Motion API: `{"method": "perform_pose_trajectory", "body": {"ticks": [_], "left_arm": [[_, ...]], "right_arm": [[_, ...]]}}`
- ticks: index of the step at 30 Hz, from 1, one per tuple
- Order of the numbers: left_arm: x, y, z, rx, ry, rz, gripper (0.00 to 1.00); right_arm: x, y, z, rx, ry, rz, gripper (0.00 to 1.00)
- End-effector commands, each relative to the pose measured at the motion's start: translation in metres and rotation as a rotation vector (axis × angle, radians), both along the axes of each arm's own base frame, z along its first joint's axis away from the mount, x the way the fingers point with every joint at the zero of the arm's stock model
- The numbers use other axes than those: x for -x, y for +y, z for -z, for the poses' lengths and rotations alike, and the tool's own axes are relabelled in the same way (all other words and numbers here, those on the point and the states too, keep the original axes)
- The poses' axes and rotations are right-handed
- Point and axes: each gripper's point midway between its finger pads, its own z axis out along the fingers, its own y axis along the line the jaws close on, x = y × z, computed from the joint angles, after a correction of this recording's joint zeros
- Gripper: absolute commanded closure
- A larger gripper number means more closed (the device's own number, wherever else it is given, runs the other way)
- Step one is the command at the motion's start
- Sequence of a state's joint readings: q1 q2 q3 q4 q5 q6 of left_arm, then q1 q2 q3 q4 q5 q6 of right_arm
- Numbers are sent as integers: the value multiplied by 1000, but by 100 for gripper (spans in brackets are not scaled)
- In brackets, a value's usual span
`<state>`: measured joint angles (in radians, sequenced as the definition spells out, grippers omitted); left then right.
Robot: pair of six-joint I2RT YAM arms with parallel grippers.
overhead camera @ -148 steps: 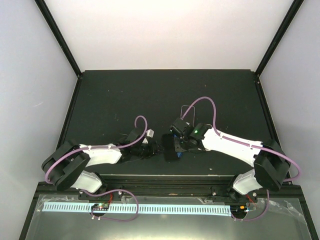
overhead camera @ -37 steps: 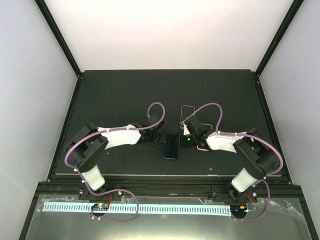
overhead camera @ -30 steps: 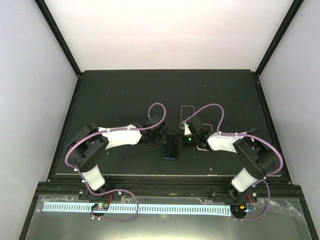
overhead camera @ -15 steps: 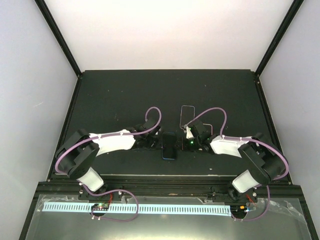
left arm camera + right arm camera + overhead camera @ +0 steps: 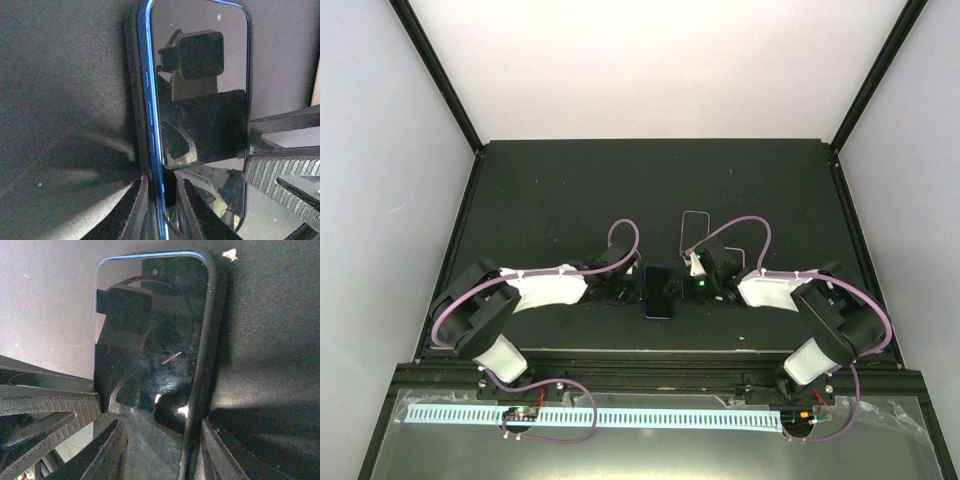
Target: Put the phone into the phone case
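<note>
Matte black bench (image 5: 570,180), raised rim at edges. Pale walls (image 5: 660,60) on three sides, black corner posts (image 5: 435,70). Even, diffuse light.

Phone (image 5: 200,115) blue-edged, black-faced; case (image 5: 207,340) black; table (image 5: 570,190) matte black.

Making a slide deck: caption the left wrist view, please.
Left gripper straddles the phone's exposed blue edge beside the black case rim; screen faces up.
</note>
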<state>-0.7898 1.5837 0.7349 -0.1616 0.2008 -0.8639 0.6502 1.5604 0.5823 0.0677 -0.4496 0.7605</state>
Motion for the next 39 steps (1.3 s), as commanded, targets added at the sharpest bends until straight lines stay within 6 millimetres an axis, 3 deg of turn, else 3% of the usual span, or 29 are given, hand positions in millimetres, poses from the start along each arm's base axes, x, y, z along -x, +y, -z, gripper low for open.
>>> {"method": "perform_pose_trajectory", "body": {"ticks": [1,15,28,39], "left_arm": [[4,5,6,31,20,2,83],[7,23,11,69,30,-27,85],[12,19,9,144,47,-19,80],[13,24,12,168,50,-33,81]], "right_arm": [[-4,17,-13,-76,9,-16,58],[3,41,-68,-344,5,-52,58],[13,52,-55,-416,85,-65,58],[21,63,-59,-477,125,-123,61]]}}
